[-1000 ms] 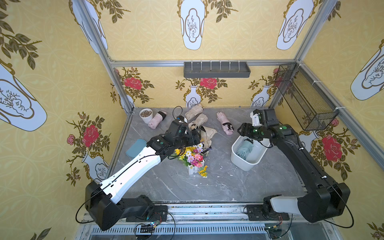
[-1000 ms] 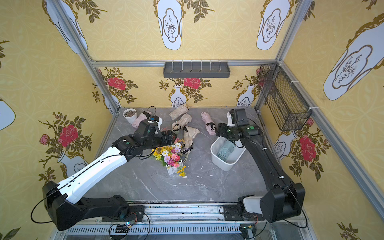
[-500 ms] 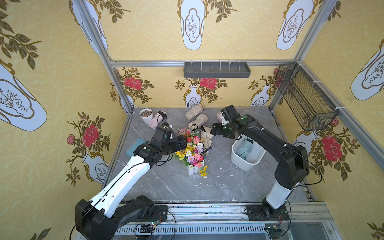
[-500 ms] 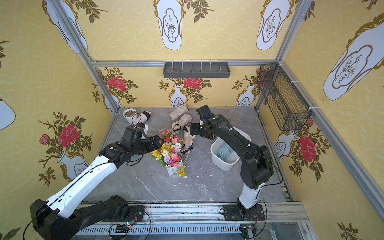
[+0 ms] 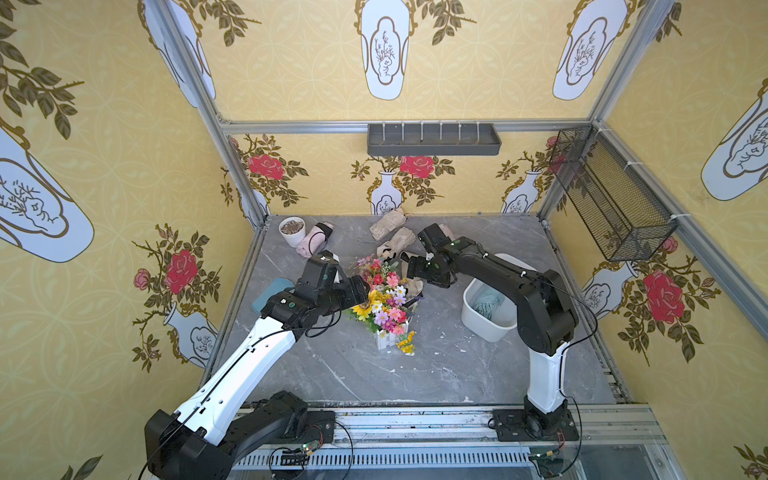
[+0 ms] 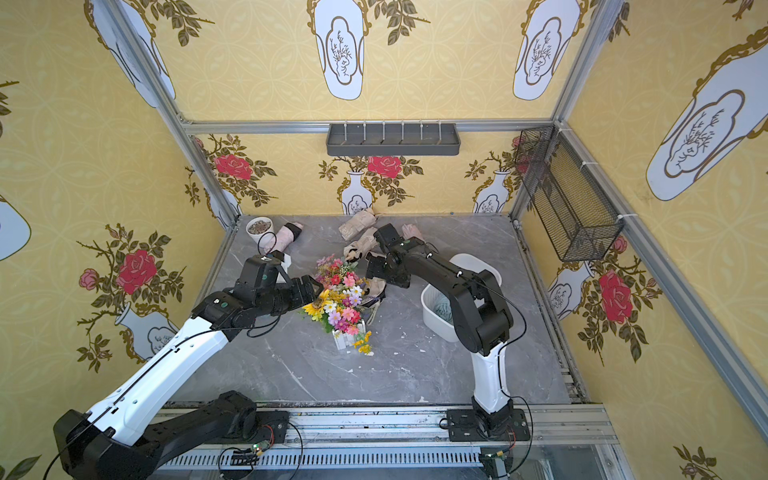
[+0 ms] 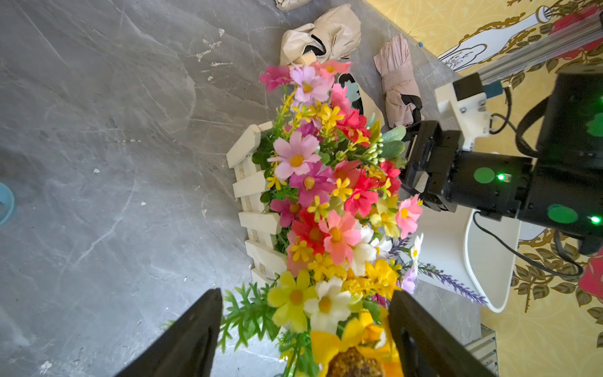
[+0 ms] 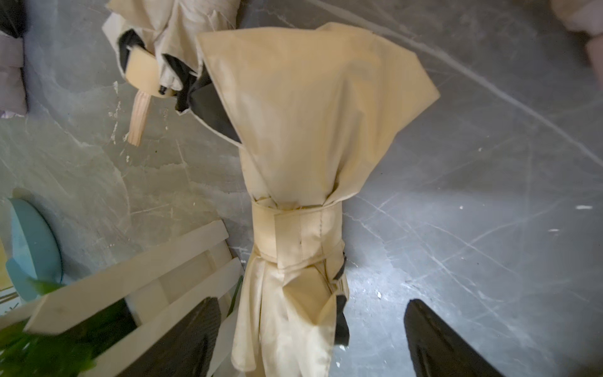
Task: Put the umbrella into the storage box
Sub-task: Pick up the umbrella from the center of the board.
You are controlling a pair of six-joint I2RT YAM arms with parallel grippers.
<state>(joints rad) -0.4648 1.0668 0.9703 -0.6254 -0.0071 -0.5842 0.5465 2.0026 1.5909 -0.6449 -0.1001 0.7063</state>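
Right gripper [image 8: 313,302], jaws released, straddles the cream folded fabric umbrella [image 8: 303,130] lengthwise (left gripper [image 7: 305,293], also released, farther off).

Cream folded umbrella [image 8: 293,147] strapped, lying flat; white storage box [image 5: 484,328] upright nearby.

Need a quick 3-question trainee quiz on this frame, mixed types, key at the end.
1. True or false: the right gripper is open over the beige umbrella.
2. What lies in the storage box? A) nothing B) a teal folded item C) a shoe
3. Fill in: the open left gripper has ____ between its jaws.
Key: 1 true; 2 B; 3 flowers.
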